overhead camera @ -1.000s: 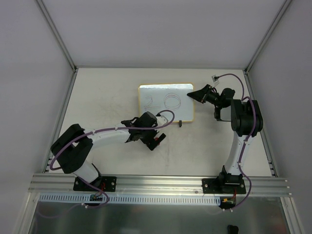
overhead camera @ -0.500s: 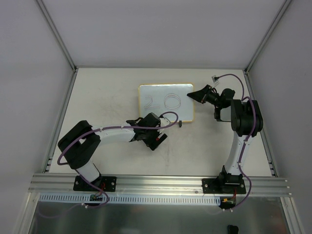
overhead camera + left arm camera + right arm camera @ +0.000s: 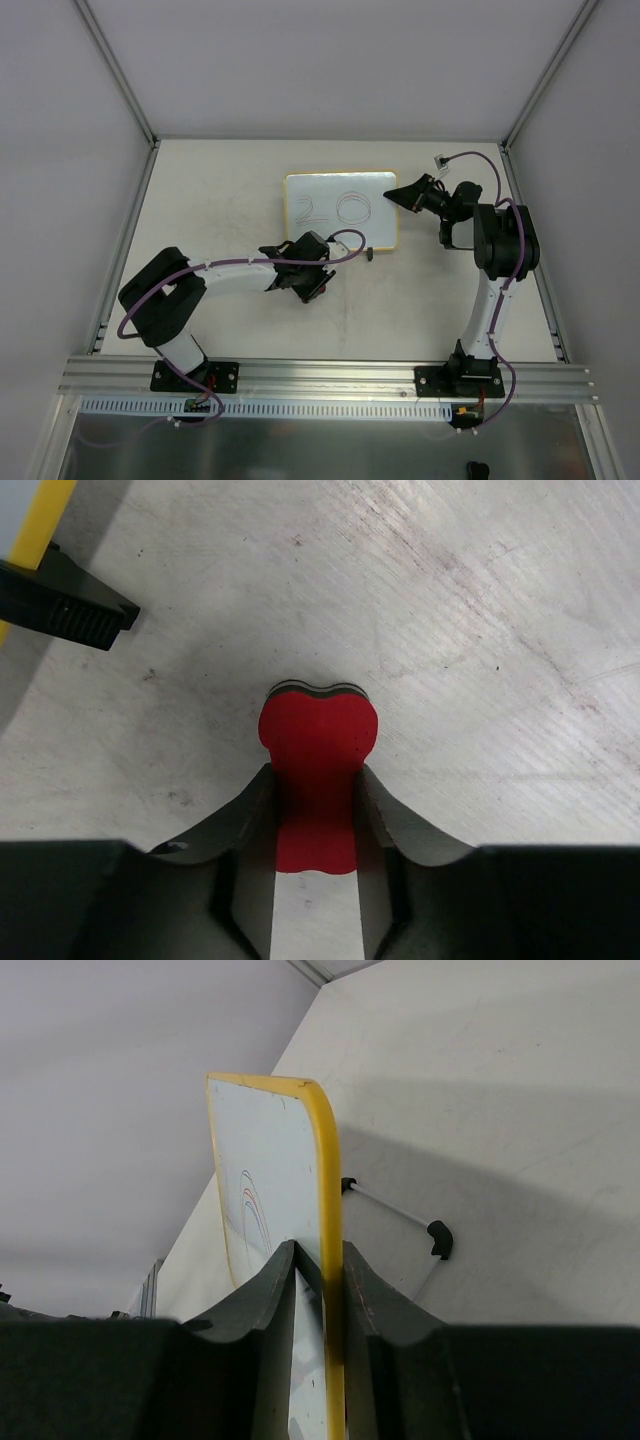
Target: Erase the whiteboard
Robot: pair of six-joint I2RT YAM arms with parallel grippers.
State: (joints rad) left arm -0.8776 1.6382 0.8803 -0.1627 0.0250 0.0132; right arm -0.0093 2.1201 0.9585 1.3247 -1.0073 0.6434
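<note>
Our left gripper (image 3: 316, 780) clamped on the red eraser (image 3: 317, 730) at lower centre, our right gripper (image 3: 320, 1260) pinching the yellow-framed whiteboard (image 3: 262, 1175) mid-frame, we see curved scribbles (image 3: 252, 1205) on it.

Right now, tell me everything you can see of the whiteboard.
The whiteboard is a small glossy white rectangle with a thin yellow frame and rounded corners. Grey scribbles resembling "20" mark its face, so it is not yet erased. It sits toward the far middle of the table, propped on a thin wire stand with black feet. The right end effector is shut on its right edge, one finger on each face.
</note>
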